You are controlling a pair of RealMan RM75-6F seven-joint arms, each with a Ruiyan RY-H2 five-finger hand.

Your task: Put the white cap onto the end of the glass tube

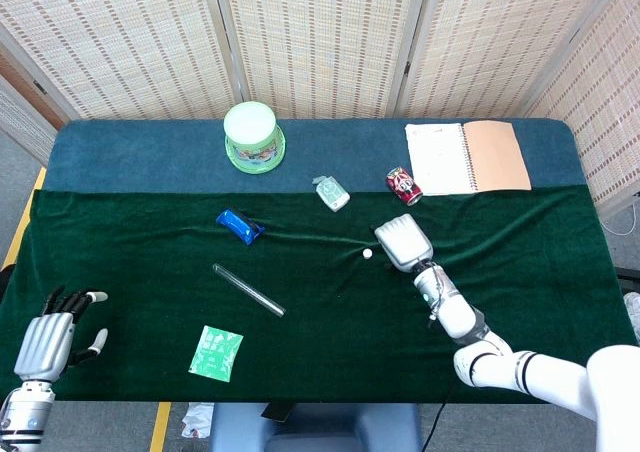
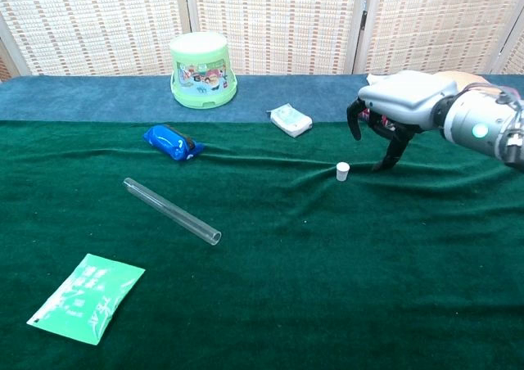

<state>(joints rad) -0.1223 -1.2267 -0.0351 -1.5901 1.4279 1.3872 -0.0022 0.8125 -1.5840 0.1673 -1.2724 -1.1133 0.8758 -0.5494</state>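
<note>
White cap [image 2: 342, 171] on cloth just left of right hand [image 2: 391, 116], apart.

table [image 1: 120, 157]: dark green cloth, blue strip at top | centre-left: glass tube [image 1: 248, 290], blue packet [image 1: 239, 225] | lower left: green sachet [image 1: 216, 353] | centre: white cap [image 1: 368, 254], pale packet [image 1: 331, 193], can [image 1: 403, 185] | top: green tub [image 1: 253, 136] | upper right: open notebook [image 1: 466, 157]
</note>
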